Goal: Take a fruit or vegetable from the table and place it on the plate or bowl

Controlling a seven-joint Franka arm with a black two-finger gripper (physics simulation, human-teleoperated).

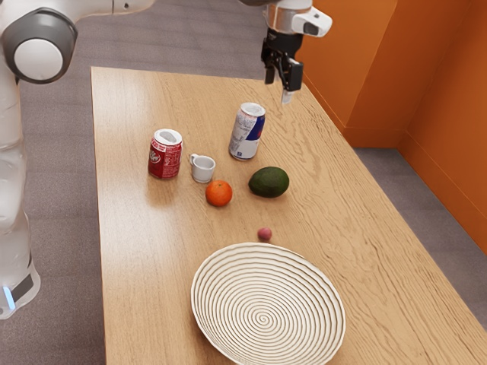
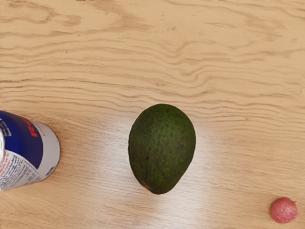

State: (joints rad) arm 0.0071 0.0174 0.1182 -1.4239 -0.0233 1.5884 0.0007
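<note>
Above the worktop's far end: black two-finger jaws, raised well clear of the surface, spread apart and empty.
Directly under the hand: dark green, egg-shaped avocado [image 2: 162,148], lying on its side on the light wooden worktop [image 1: 365,228]; centred in the wrist view.
Avocado relative to jaws: well below them and apart; by the exterior view, somewhat nearer the plate than the jaws hang.
Beside the avocado: blue-and-silver drink can [image 1: 247,131], upright, just beside it on the far side.
Further out: round orange [image 1: 219,193], near the avocado; small white cup [image 1: 202,167]; red soda can [image 1: 165,153], upright.
Between avocado and plate: small pinkish-red round fruit [image 1: 264,234], near the plate's rim but apart from it.
Destination: wide white plate with spiral ribbing [image 1: 221,304], at the worktop's near end, nothing on it.
Progress: nothing grasped, nothing placed; judged to be at the start, lined up over the avocado.
Remaining: descend, close on the avocado, lift, carry to the plate, release.
</note>
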